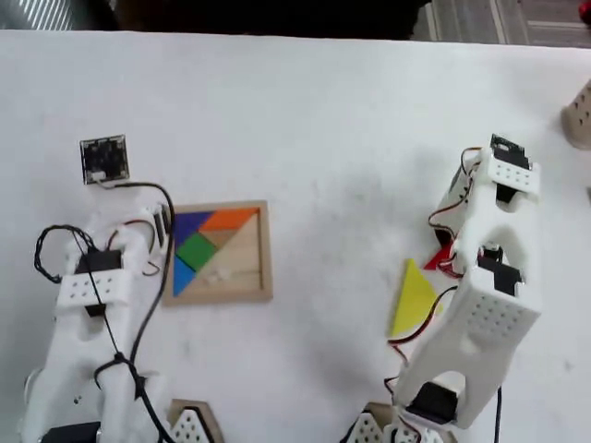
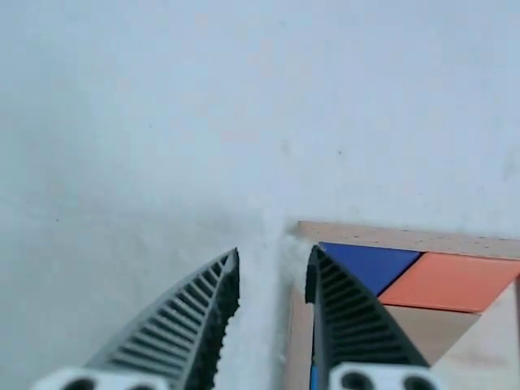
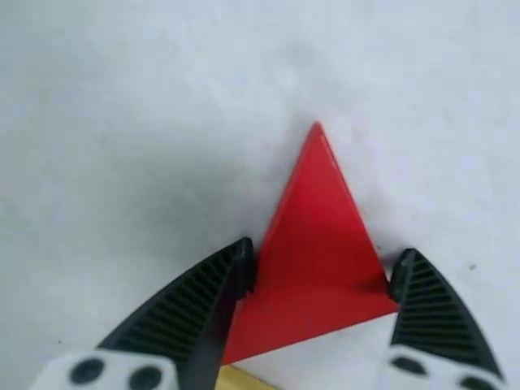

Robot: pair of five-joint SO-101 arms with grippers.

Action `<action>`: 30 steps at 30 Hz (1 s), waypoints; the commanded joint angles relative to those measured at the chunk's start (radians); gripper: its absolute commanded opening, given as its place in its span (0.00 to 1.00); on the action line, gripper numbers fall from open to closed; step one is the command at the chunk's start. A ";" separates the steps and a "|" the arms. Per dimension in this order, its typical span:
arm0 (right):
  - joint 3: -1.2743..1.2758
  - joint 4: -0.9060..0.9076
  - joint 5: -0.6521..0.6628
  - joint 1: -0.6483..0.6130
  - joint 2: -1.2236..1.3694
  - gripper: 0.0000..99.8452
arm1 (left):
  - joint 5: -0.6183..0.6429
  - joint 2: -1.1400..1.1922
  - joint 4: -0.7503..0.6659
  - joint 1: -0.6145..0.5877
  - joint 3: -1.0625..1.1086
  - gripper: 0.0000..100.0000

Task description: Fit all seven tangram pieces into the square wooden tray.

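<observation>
The square wooden tray [image 1: 263, 268] lies left of centre and holds a dark blue, an orange [image 1: 229, 219], a green [image 1: 196, 250] and a light blue piece. My left gripper [image 1: 162, 226] is at the tray's far-left corner [image 2: 302, 231], open, with one finger [image 2: 325, 292] over the tray's edge and the other on the table side. The red triangle [image 3: 321, 236] lies flat on the table with my right gripper [image 3: 323, 264] shut on it, a finger against each side. A yellow triangle [image 1: 413, 297] lies just beside it.
A small black circuit board [image 1: 103, 159] with a cable sits behind the left arm. Wires hang along both arms. A beige object [image 1: 578, 115] stands at the right edge. Open white table stretches between the tray and the yellow triangle.
</observation>
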 commanded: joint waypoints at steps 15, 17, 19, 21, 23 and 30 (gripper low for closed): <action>0.262 -0.005 0.112 0.113 -0.325 0.27 | -0.012 -0.001 -0.005 0.016 -0.011 0.16; 0.336 -0.045 0.103 0.131 -0.351 0.27 | -0.012 -0.001 -0.005 0.016 -0.011 0.16; 0.402 -0.093 0.081 0.131 -0.386 0.27 | -0.012 -0.001 -0.005 0.016 -0.011 0.16; 0.440 -0.147 0.043 0.122 -0.423 0.27 | -0.012 -0.001 -0.005 0.016 -0.011 0.16; 0.450 -0.176 0.020 0.119 -0.447 0.27 | -0.012 -0.001 -0.005 0.016 -0.009 0.16; 0.445 -0.213 -0.020 0.047 -0.449 0.27 | -0.012 -0.001 -0.005 0.012 -0.008 0.16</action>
